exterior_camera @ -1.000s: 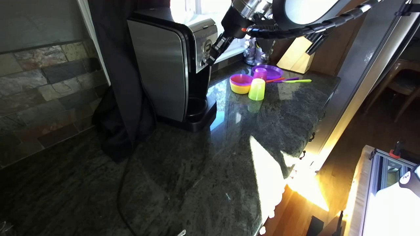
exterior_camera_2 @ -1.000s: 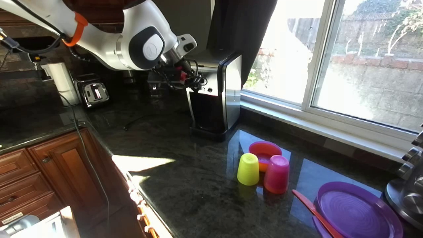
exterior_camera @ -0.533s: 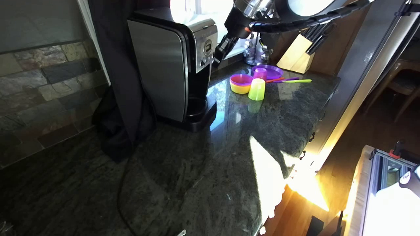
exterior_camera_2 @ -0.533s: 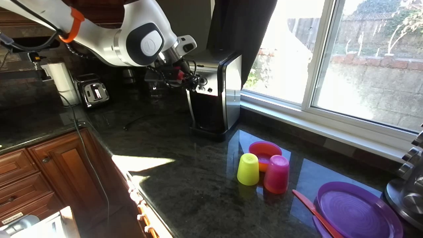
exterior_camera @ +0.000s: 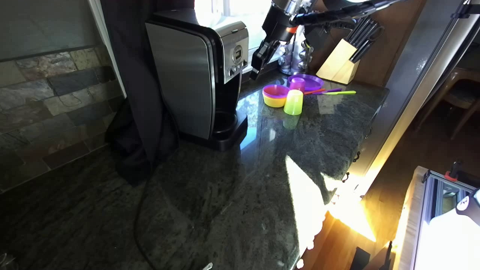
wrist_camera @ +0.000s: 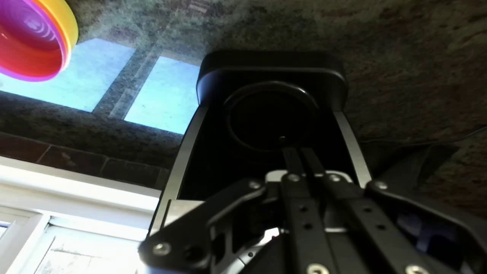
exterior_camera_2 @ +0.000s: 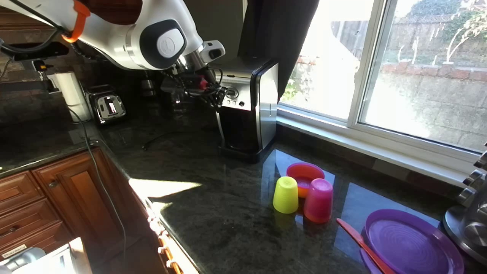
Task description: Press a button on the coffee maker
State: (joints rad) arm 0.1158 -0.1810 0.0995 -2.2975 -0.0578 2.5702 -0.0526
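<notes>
The fingers (wrist_camera: 297, 201) of a robot's gripper (wrist_camera: 299, 150) hang tips down and tilted before a coffee maker (exterior_camera: 183, 82) on a dark kitchen counter (exterior_camera_2: 228, 213), drawn together to a thin slit with nothing in their hold. The machine's silver front faces the fingers, its round display (exterior_camera: 237, 54) and row of buttons (exterior_camera: 236, 69) near the tips but just apart from them in an exterior view. Below the fingers, in the wrist view, a round black tray (wrist_camera: 270, 118) is set in the coffee maker's base (wrist_camera: 272, 62). Above and behind the fingers, a white arm (exterior_camera_2: 163, 43) leans in, an orange band (exterior_camera_2: 80, 24) around it. In both exterior views, well off from the fingers and lower, a yellow-green cup (exterior_camera_2: 286, 195) and a pink cup (exterior_camera_2: 319, 201) stand upside down beside bright bowls (exterior_camera_2: 305, 170), which also show at a corner of the wrist view. Farther from the fingers come a purple plate (exterior_camera_2: 414, 239), a red knife (exterior_camera_2: 365, 246) at its edge and a green knife (exterior_camera: 348, 92); beyond those, a wooden knife block (exterior_camera: 337, 63) holds black-handled knives (exterior_camera: 362, 33). On the far side of the coffee maker from the fingers hangs a dark curtain (exterior_camera_2: 283, 34), and to one side of the fingers a window (exterior_camera_2: 433, 76) runs above a white sill (wrist_camera: 76, 186). Well away from the fingers, on the side opposite the window, a chrome toaster (exterior_camera_2: 109, 108) stands beside a tall white roll (exterior_camera_2: 70, 91)
</notes>
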